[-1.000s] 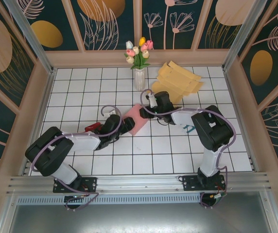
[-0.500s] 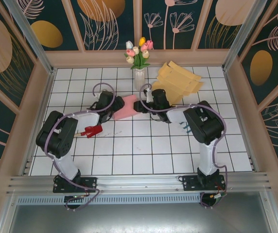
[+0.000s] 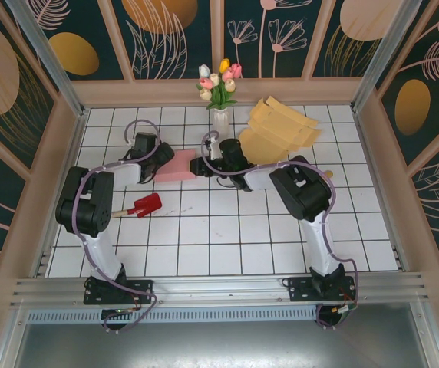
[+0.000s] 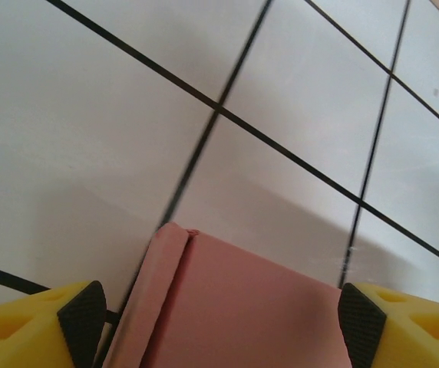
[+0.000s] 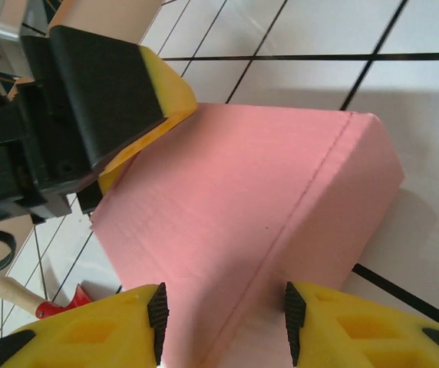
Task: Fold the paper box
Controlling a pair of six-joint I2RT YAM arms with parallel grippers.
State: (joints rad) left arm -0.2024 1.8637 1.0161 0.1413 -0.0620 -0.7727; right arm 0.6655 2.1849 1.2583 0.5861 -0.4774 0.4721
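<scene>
Folding appears done: pink box (image 3: 175, 165) at upper centre is folded and creased, right gripper (image 5: 223, 322) pinching its edge, left gripper (image 4: 221, 314) spread wide astride it, grip unclear

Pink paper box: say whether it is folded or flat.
Folded: the pink paper box shows a crease and a raised side wall.

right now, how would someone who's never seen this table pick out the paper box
Find the vase of tulips at the far edge of the white tiled table. The paper box lies just in front, slightly left. It is a folded pink block; the cardboard sheets right of the vase are tan, the scoop red.
</scene>
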